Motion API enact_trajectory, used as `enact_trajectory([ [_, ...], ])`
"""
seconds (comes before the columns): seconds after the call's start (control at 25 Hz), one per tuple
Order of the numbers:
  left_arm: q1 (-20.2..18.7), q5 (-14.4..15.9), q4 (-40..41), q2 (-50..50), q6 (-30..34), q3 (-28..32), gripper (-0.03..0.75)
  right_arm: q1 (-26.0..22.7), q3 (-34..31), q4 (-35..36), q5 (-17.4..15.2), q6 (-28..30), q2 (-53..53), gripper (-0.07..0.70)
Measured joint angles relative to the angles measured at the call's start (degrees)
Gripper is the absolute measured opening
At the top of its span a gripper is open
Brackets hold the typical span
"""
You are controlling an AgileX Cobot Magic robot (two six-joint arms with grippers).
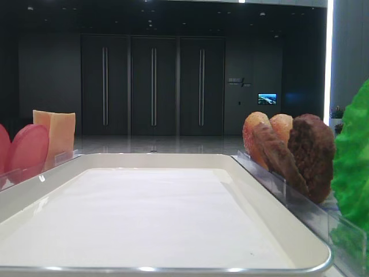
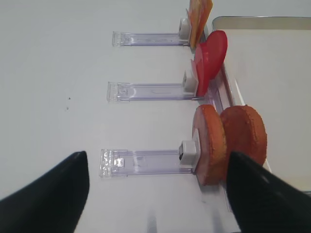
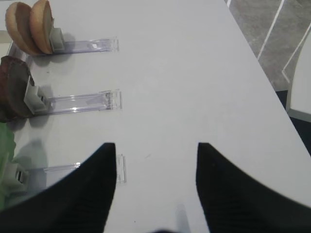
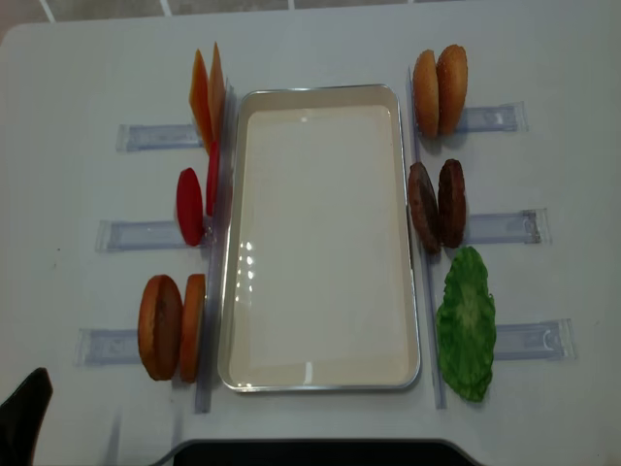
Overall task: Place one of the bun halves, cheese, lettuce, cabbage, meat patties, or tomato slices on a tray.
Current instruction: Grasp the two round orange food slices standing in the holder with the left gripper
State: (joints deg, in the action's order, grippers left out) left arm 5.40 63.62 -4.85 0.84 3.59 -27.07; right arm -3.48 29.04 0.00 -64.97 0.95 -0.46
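Observation:
The cream tray lies in the middle of the table with only its white liner in it. On its left stand cheese, tomato slices and two bun halves. On its right stand more bun halves, meat patties and lettuce. My left gripper hangs open over the table, just short of the near bun halves, holding nothing. My right gripper is open too, over bare table beside the lettuce and patties. No cabbage shows.
Clear plastic racks stick out sideways from each food stack on both sides of the tray. In the right wrist view the table edge runs close on the right, with floor beyond. A dark base sits at the near table edge.

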Motion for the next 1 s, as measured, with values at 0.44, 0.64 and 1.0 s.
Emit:
enact_trajectory([
  [0.44, 0.0, 0.0, 0.0, 0.0, 0.0, 0.0, 0.624, 0.0, 0.0, 0.0, 0.0, 0.0, 0.0, 0.358],
  [0.64, 0.0, 0.0, 0.0, 0.0, 0.0, 0.0, 0.622, 0.0, 0.0, 0.0, 0.0, 0.0, 0.0, 0.358],
  [1.0, 0.0, 0.0, 0.0, 0.0, 0.0, 0.0, 0.577, 0.0, 0.0, 0.0, 0.0, 0.0, 0.0, 0.358],
])
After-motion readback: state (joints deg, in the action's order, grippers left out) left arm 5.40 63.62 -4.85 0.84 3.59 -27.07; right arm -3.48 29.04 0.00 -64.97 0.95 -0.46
